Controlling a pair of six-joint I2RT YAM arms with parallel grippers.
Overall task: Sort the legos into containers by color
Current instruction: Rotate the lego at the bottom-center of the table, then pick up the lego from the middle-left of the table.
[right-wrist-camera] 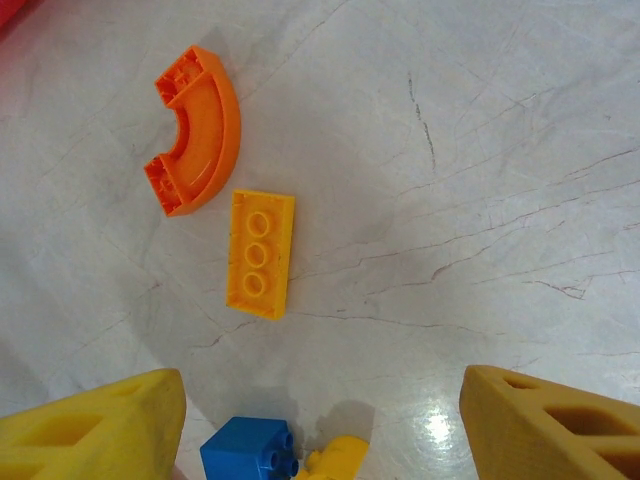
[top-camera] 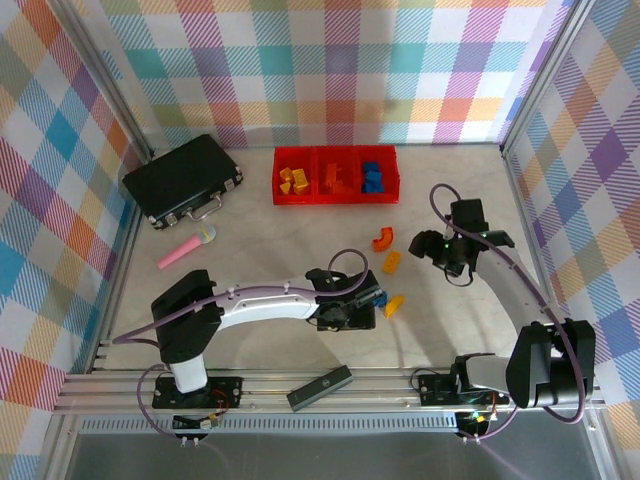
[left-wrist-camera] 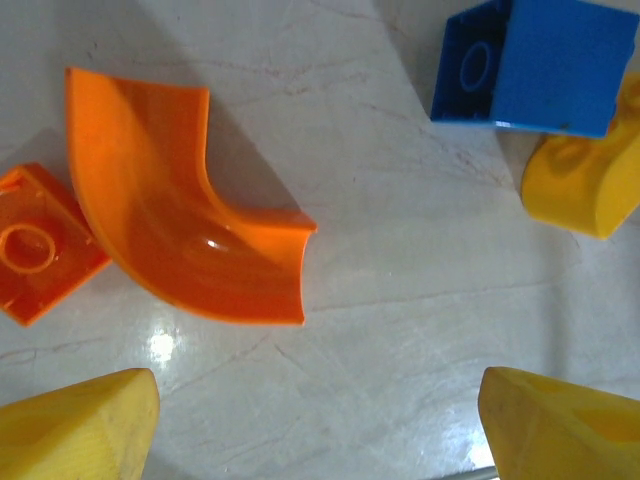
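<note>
From above, the bins (top-camera: 335, 200) sit at 12 o'clock, holding yellow, orange and blue bricks left to right; the case (top-camera: 183, 180) lies at 10. Four loose legos lie toward 3 o'clock of centre: curve (top-camera: 382, 238), plate (top-camera: 391, 262), yellow brick (top-camera: 395, 305), blue brick (top-camera: 379, 296). My left gripper (top-camera: 368, 302) is just beside the blue brick; my right gripper (top-camera: 440, 258) stands at 3 o'clock of the plate. The wrist cameras settle the grip: left fingers (left-wrist-camera: 80, 425) spread wide over bare table (left-wrist-camera: 400, 330), right fingers (right-wrist-camera: 555, 420) likewise, nothing held. Left wrist puts the curve (left-wrist-camera: 190, 230) at 10 o'clock; right wrist shows three hollow tubes on the plate's underside.
</note>
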